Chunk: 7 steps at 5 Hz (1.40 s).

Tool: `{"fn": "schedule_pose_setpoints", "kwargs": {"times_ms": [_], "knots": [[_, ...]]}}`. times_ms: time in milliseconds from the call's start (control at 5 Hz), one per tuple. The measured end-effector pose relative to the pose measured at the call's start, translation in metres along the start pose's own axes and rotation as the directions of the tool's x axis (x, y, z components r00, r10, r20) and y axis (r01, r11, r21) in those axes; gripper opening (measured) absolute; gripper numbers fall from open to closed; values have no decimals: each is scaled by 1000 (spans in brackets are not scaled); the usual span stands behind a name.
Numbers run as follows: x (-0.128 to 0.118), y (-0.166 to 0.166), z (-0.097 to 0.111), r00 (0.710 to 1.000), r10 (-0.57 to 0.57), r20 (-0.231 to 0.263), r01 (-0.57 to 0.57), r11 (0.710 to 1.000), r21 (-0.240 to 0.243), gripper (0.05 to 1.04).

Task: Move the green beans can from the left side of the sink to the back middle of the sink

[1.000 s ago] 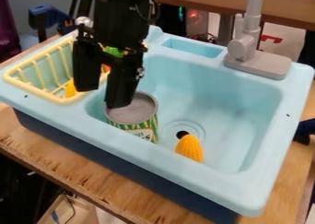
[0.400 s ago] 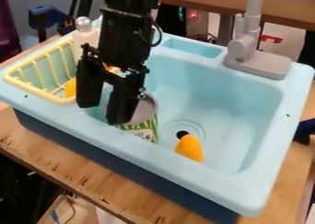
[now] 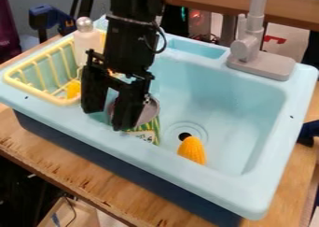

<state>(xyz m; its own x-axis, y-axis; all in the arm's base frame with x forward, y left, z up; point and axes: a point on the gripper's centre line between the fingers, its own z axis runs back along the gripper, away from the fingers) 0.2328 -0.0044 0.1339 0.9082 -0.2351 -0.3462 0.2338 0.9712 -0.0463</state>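
**End effector set wide, striped can just right of its gap**

Nearest the camera, the wooden surface (image 3: 68, 167) carries a light blue toy sink (image 3: 218, 95). Inside the basin, close to the front wall, a yellow corn cob (image 3: 192, 152) lies beside the dark drain hole (image 3: 184, 136), well apart from the end effector.

Farther toward the left of the view, the striped can (image 3: 148, 129) is in the basin, its long axis roughly upright and its round grey top facing up; the front wall hides its lower part. The end effector (image 3: 107, 119) hangs down over this end of the sink, its two fingers spread wide with nothing held between them. The can lies toward the right of that gap, partly behind the right-hand finger in the view. Whether finger and can touch cannot be told.

Beyond the basin's left wall sits the yellow drying rack (image 3: 35, 93), with an orange-yellow piece (image 3: 73, 89) inside it. A pale bottle (image 3: 86, 45) with a silvery round cap stands upright at the rack's far end; whether it is inside the rack is unclear. At the back of the sink rises the grey faucet (image 3: 248, 47), beside a shallow recess (image 3: 198, 48) in the rim.
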Motion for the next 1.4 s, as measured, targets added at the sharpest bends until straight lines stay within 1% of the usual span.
{"fn": "schedule_pose_setpoints", "kwargs": {"times_ms": [200, 600, 800, 1000, 1200, 1400], "knots": [[4, -3, -1, 1000, -16, 12, 16, 1000, 5, 999], [13, -2, -5, 1000, -5, -13, 4, 1000, -5, 999], [29, 3, 0, 1000, -8, 5, 8, 1000, 15, 999], [54, 2, 18, 992, -61, 112, 52, 996, 77, 999], [72, -6, 45, 969, -96, 227, 68, 989, 128, 999], [83, -14, 62, 953, -121, 277, 80, 984, 157, 999]]}}
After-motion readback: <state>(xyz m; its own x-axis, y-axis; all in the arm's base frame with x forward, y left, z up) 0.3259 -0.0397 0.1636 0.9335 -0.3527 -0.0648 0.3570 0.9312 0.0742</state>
